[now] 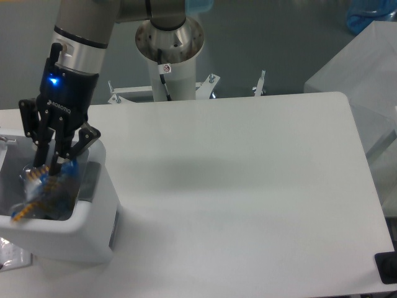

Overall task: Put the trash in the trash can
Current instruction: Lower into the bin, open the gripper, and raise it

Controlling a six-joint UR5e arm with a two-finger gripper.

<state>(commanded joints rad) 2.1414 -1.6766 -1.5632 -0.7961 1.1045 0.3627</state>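
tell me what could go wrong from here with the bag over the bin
The pincer is letting go of the snack bag, which is inside the trash can. The bag's lower end lies near the front rim, so on release it might drape over the edge rather than drop in. The fingers sit close to the can's right wall; a sideways exit could knock the can. Foil may also cling to the fingers.

end effector (51,162) over trash can (93,231) | snack bag (46,194) inside
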